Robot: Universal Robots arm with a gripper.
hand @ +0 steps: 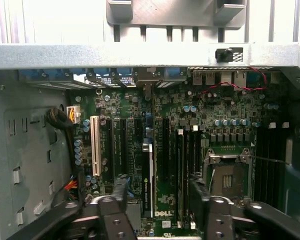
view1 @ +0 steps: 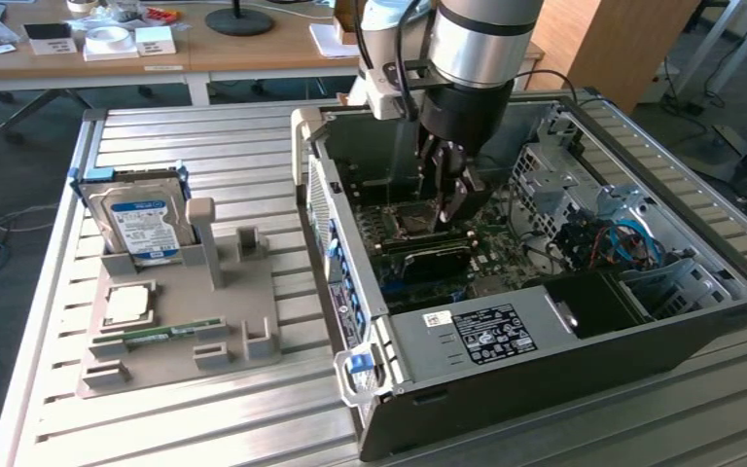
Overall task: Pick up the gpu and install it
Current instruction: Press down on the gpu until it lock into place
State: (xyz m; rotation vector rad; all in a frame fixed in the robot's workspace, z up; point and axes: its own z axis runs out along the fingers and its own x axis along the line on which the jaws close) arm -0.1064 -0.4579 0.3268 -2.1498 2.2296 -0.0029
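a ribbed metal table (view1: 192,428) carries everything here. on its near-left part lies a flat grey holder tray (view1: 179,331) with upright posts, sitting well in from the left edge. beside it, taking up the right half and reaching toward the far edge, an open computer case (view1: 543,292) lies on its side, flat on the ribs, close to the tray but apart.
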